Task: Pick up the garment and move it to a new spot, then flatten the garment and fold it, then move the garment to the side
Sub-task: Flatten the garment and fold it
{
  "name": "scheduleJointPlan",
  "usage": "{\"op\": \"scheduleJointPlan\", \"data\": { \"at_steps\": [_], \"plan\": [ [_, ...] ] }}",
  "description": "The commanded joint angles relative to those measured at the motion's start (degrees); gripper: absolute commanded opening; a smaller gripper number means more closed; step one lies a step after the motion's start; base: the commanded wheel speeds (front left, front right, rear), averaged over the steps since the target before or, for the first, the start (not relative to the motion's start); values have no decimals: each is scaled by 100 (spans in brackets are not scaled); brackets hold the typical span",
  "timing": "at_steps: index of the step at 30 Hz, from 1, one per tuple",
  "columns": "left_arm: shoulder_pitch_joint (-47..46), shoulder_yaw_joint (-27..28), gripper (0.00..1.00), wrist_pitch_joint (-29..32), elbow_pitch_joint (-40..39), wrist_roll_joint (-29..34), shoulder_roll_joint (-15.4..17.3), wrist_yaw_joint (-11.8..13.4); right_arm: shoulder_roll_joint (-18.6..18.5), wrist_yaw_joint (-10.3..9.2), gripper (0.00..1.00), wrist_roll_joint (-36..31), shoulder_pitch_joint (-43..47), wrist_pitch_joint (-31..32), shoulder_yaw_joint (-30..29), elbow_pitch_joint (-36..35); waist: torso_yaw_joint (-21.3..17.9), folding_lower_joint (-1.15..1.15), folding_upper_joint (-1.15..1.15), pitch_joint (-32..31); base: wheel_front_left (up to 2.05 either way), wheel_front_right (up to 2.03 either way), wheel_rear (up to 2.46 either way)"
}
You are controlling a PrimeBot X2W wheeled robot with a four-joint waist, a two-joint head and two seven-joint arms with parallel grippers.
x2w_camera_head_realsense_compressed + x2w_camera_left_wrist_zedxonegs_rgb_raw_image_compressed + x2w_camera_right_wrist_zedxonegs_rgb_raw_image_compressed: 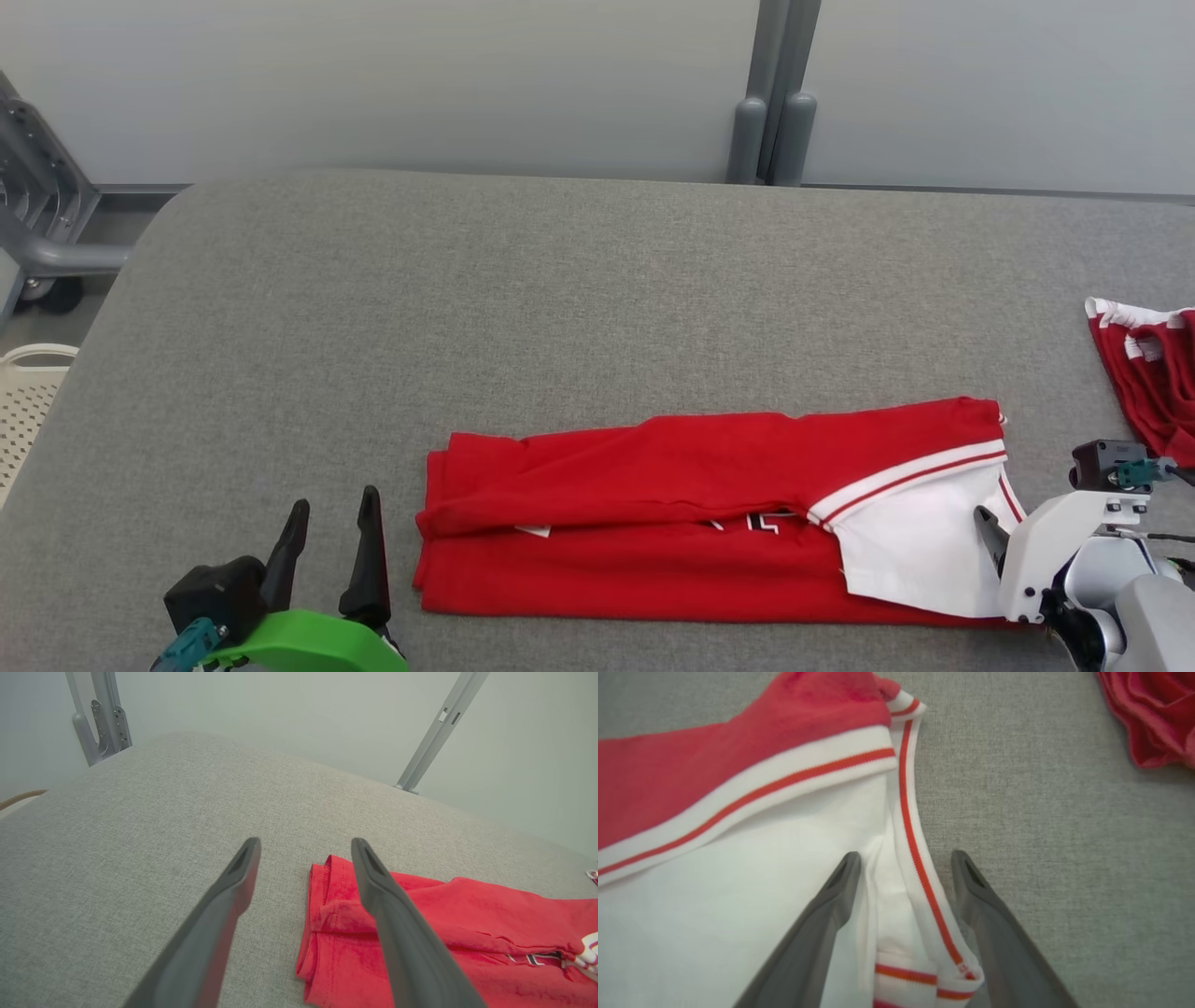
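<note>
While both arms sit low at the near edge, I'm looking at the garment stretched across the grey counter. It's folded into a long red band running left to right, close to the near side. Its left end is a neat stack of red folds. Its right end shows a white panel edged with red-striped white trim.

Left tool now: fingers spread apart, nothing between them, parked just off the garment's left end. From the left wrist camera, one finger lies over bare counter and the other crosses in front of the folded red corner. I can't tell whether that one touches the cloth.

Right tool: fingers apart here too, not clamped on anything. They straddle the striped trim at the garment's right end, one finger over the white panel, the other over bare grey fabric beside it. The trim runs up between them. Whether the tips press on the cloth, I can't say.

Over at the counter's right edge, a second red garment lies crumpled, white trim showing, well clear of the folded one. Off the counter's left side, down low, there's a white basket.
</note>
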Motion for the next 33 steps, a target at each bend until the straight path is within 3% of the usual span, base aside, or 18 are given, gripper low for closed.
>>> {"op": "scheduleJointPlan", "data": {
  "at_steps": [1, 6, 7, 8, 10, 11, 23, 33],
  "plan": [
    [-104, 1, 100, -27, 9, 27, -19, -9, -32, 0, 100, -36, -106, 22, 25, 100, 26, 0, 24, 24, 0, 0, 0],
    [-104, 19, 100, -47, 35, 10, -18, -17, 31, 0, 100, 50, -268, 148, 172, 429, 28, 0, 24, 49, 0, 0, 0],
    [-109, 27, 100, -53, 50, 1, -19, -26, 36, 0, 93, 73, -289, 145, 205, 460, 22, 0, 24, 53, 0, 0, 0],
    [-112, 34, 100, -52, 65, -5, -22, -38, 39, 0, 54, 89, -303, 166, 253, 490, 16, 0, 24, 57, 0, 0, 0],
    [-116, 39, 100, -65, 85, -14, -34, -49, 22, 1, 22, 117, -338, 150, 354, 524, 1, 0, 24, 68, 0, 0, 0],
    [-118, 37, 100, -70, 87, -12, -39, -45, 10, 1, 0, 131, -351, 120, 414, 528, -9, 0, 24, 76, 0, 0, 0],
    [-63, 34, 100, -58, 46, -32, -3, 26, -206, -2, 0, 537, -551, -106, 617, 140, -312, 0, 24, 70, 0, 0, 0],
    [-106, -24, 100, -57, 39, -8, -43, 2, -732, -2, 0, 1020, -259, 154, 129, -742, -669, 0, 24, 61, 0, 0, 0]
  ]
}}
